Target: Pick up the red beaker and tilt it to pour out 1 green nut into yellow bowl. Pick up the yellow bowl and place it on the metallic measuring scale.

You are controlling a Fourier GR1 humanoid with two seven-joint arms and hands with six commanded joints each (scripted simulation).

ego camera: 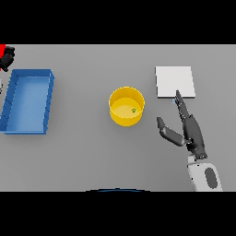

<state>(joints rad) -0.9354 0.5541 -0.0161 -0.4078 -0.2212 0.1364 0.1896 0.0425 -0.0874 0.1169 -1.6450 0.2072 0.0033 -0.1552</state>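
Observation:
The yellow bowl [126, 106] stands on the table at the centre, with one green nut [133, 110] lying inside it. To its right, further back, lies the metallic measuring scale [174, 81], a flat pale square. My right hand [191, 131] hovers to the right of the bowl, open, its fingers stretched towards the scale's front edge and its thumb spread towards the bowl. It touches neither. At the far left edge my left hand [6, 58] shows only partly, with the red beaker [2, 49] peeking out by it; its grasp is unclear.
A blue open bin [27, 100] lies at the left of the table, just below my left hand.

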